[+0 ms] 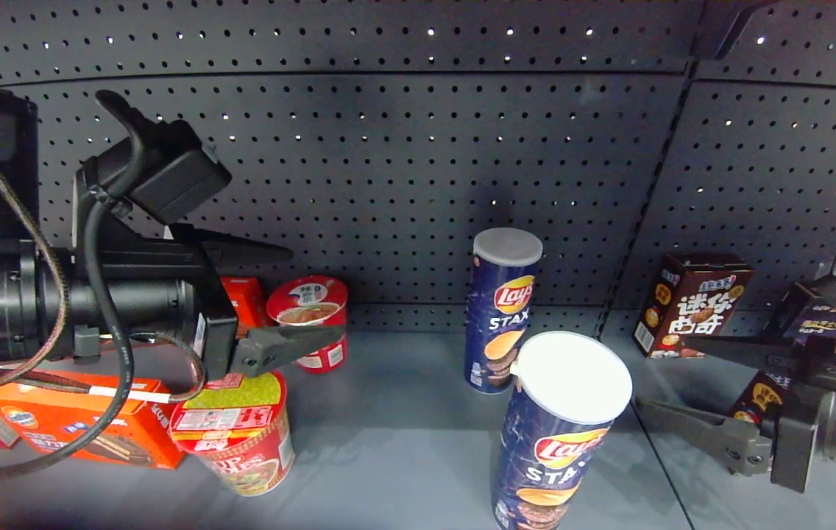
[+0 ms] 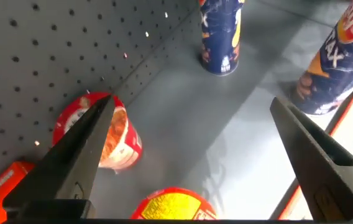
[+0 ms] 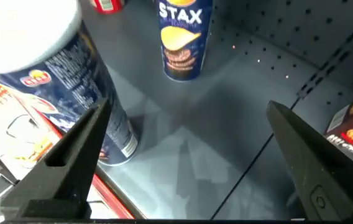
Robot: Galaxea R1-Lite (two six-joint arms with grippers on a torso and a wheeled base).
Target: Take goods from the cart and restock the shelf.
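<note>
Two dark blue chip cans stand upright on the grey shelf (image 1: 403, 419): one near the back (image 1: 502, 309), one at the front edge (image 1: 561, 434) with a white lid. My right gripper (image 1: 664, 372) hangs open just right of the front can (image 3: 58, 81), holding nothing; the back can (image 3: 183, 37) stands beyond it. My left gripper (image 1: 315, 294) is open and empty above a red noodle cup with a yellow-green lid (image 1: 238, 434). A second red noodle cup (image 2: 111, 134) stands by the pegboard, past the left gripper (image 2: 192, 102).
An orange box (image 1: 72, 427) lies at the shelf's left, with a red box (image 1: 245, 298) behind the left arm. Brown snack boxes (image 1: 690, 302) stand right of the shelf divider (image 1: 635, 235). Open floor lies between the cups and the cans.
</note>
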